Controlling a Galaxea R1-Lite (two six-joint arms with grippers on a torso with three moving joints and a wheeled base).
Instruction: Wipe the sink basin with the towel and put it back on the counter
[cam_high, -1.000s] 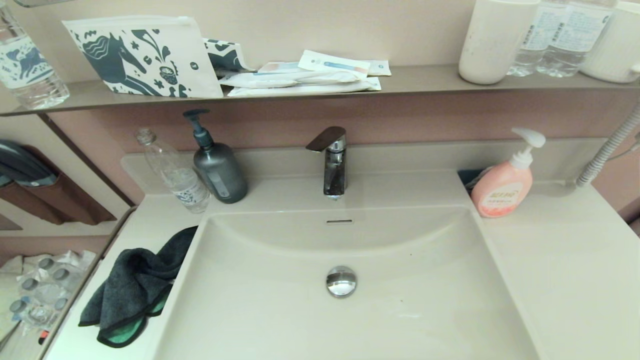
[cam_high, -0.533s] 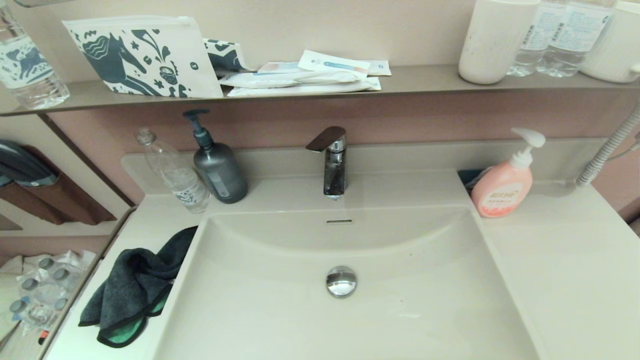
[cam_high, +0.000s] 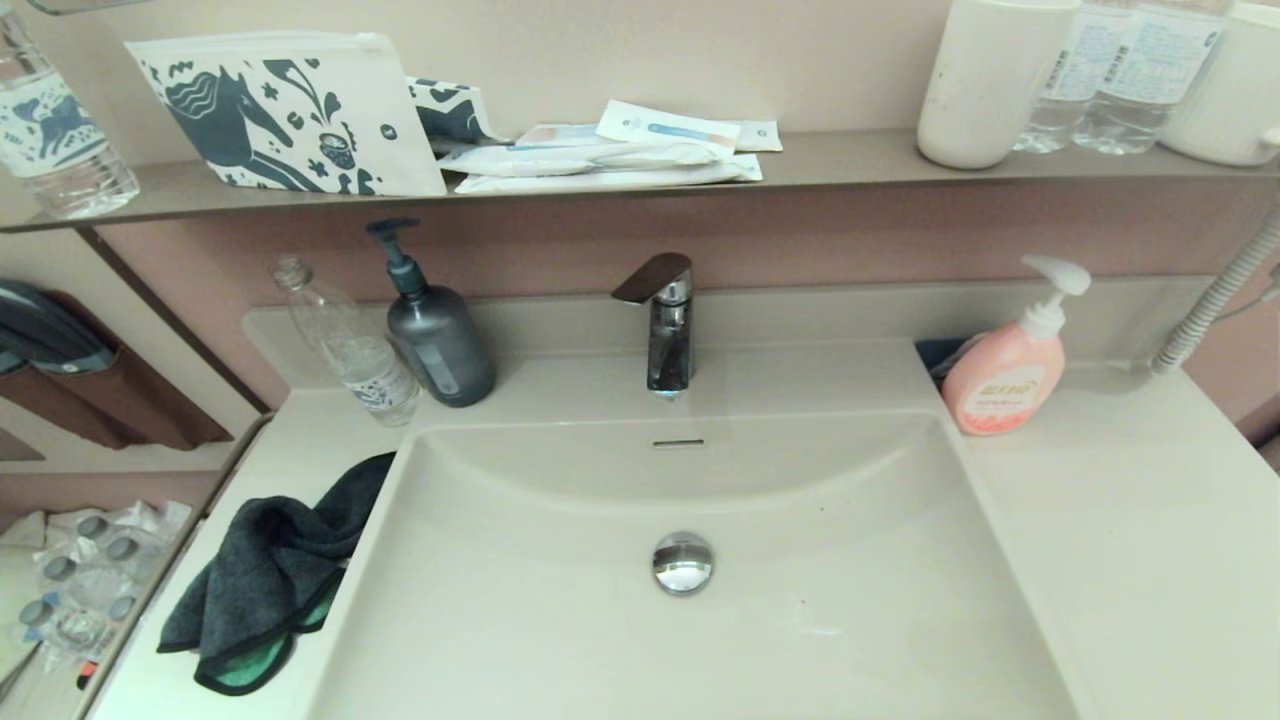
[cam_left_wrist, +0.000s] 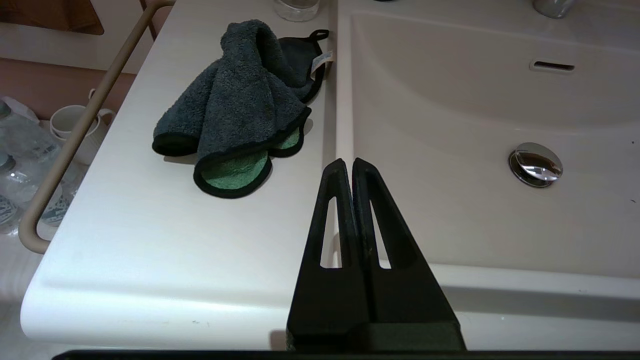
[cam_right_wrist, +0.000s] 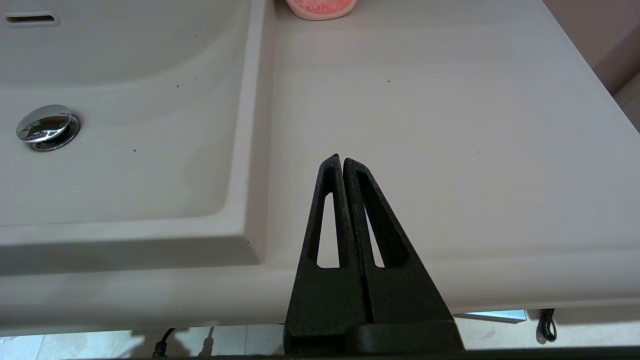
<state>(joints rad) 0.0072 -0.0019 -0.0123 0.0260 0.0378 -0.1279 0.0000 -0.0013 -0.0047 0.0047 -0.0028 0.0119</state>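
Towel (cam_high: 268, 575): bunched in a loose heap on the counter (cam_high: 1130, 520), left of the basin (cam_high: 690, 640) – dark grey pile up, green underside showing at the near folds, black binding along the edges. A small pale tag sits at its far edge, right by the basin rim; its print is too small to read. Nothing grips it.

Basin: chrome plug (cam_high: 682, 562) near the middle, overflow slot (cam_high: 679, 442) in the far wall below the tap (cam_high: 662, 325). A few dark specks lie on its floor, seen from the right wrist.

Left gripper (cam_left_wrist: 348, 167): fingers pressed together, holding nothing. It hangs at the counter's front edge, tips over the basin's left rim, with the towel near but apart.

Right gripper (cam_right_wrist: 338, 162): clenched and empty too, at the front edge over bare counter just right of the basin.

Counter, back left: clear bottle (cam_high: 345, 345), uncapped and leaning, with a printed label I cannot read; beside it a dark grey pump bottle (cam_high: 432, 330).

Counter, back right: pink pump bottle (cam_high: 1010, 365) – its label carries writing, not legible here.

Shelf (cam_high: 850, 160): pouch (cam_high: 285, 115) with a blue horse print, flat sachets (cam_high: 610, 150), a white cup (cam_high: 985, 80) and labelled water bottles (cam_high: 1125, 70); none of the text can be made out.
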